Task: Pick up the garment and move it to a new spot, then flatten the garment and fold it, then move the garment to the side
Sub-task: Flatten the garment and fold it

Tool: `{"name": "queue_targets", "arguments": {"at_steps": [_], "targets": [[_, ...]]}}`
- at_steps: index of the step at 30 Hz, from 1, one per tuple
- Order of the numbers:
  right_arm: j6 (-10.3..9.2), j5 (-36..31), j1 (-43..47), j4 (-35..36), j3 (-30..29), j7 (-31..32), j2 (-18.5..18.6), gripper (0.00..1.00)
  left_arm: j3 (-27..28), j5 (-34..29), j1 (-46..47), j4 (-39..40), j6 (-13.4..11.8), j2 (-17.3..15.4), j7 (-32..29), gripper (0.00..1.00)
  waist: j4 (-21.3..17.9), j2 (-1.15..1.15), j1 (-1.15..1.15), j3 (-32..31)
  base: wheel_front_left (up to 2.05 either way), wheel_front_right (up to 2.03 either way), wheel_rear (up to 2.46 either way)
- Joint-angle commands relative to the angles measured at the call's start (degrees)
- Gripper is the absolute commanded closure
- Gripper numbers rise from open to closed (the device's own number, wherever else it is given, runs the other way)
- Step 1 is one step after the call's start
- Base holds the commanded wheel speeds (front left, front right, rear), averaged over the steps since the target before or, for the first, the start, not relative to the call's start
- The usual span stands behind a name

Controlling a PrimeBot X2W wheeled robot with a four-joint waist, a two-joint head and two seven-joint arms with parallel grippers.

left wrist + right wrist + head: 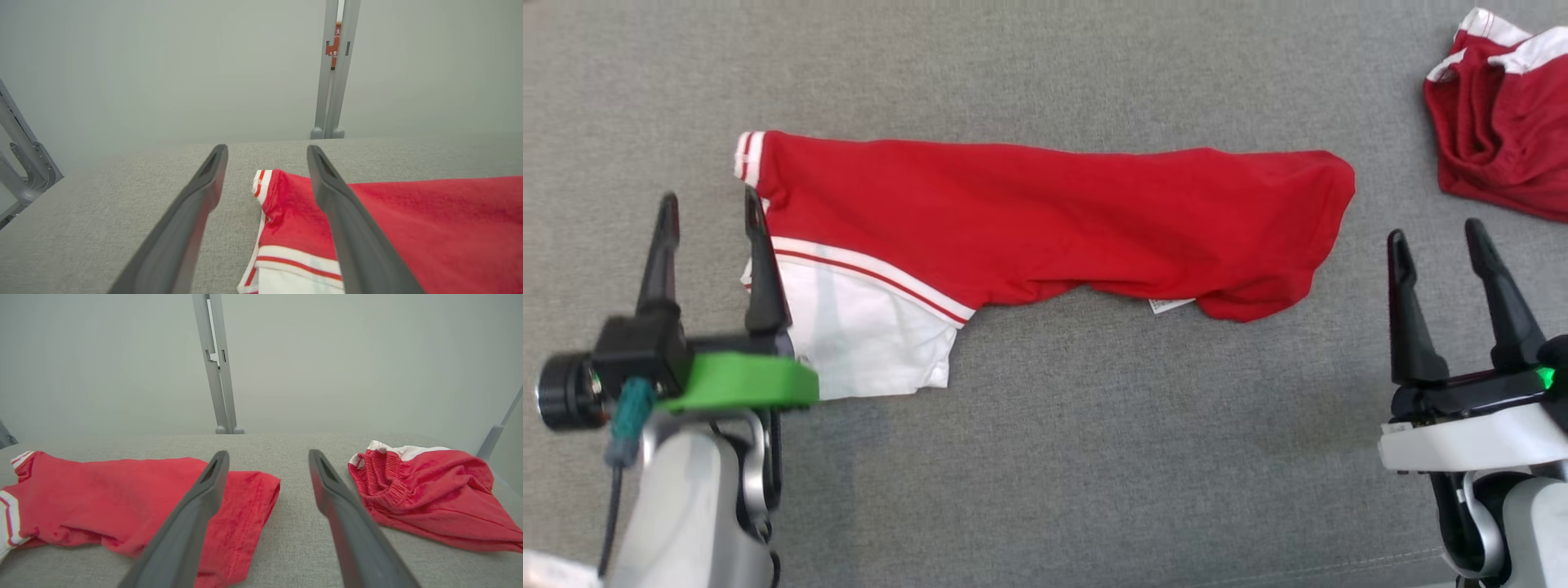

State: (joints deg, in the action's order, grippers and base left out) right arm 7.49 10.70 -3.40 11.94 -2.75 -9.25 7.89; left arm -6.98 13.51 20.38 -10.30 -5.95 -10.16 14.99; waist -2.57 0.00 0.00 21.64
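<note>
Across the whole head view: grey fabric surface (1045, 457), which bore everything else.

1. Garment (1045, 220): a red shirt with a white sleeve (866, 343) trimmed in red stripes. It lay drawn out in one long band across the middle of the surface, sleeve end by the left gripper and far end toward the right gripper. It was judged already set in its spot and part folded lengthwise. The lower edge was rumpled, so flattening looked unfinished, with further folds and the move aside left to do.
2. Second red garment (1494, 139): bunched at the far right corner, well apart.
3. Left gripper (709, 204): jaws spread and grasping nothing, one finger over the sleeve edge, the other over bare surface.
4. Right gripper (1436, 233): jaws spread and empty, just beside the far end, apart from it.
5. White label (1170, 305): poked out under the lower edge.
</note>
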Motion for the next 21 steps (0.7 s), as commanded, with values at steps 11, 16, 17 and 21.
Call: {"name": "queue_targets", "arguments": {"at_steps": [11, 16, 17, 21], "targets": [[0.01, 0.29, 4.30, -0.54, 2.79, 1.54, 0.02, 0.00, -1.52, -0.96, -16.13, 9.69, -1.94, 0.25, -1.37, 0.00, 2.48, 0.00, 0.00, -7.46, 0.00, 0.00, 0.00], [0.01, 0.74, 4.39, -0.23, 2.97, 1.97, 0.11, 0.00, -1.93, -0.73, -16.99, 10.92, -1.93, -0.18, -2.37, 0.00, 2.66, 0.00, 0.00, -7.72, 0.00, 0.00, 0.00], [0.01, 0.77, 4.35, -0.20, 2.92, 1.99, 0.18, 0.00, -2.06, -0.73, -16.98, 11.04, -1.90, -0.24, -2.58, 0.00, 2.67, 0.00, 0.00, -7.74, 0.00, 0.00, 0.00], [0.01, 0.80, 4.12, -0.19, 2.83, 1.85, 0.18, 0.00, -2.30, -0.64, -16.93, 11.35, -1.93, -0.49, -2.97, 0.00, 2.62, 0.00, 0.00, -7.80, 0.00, 0.00, 0.00]]}}
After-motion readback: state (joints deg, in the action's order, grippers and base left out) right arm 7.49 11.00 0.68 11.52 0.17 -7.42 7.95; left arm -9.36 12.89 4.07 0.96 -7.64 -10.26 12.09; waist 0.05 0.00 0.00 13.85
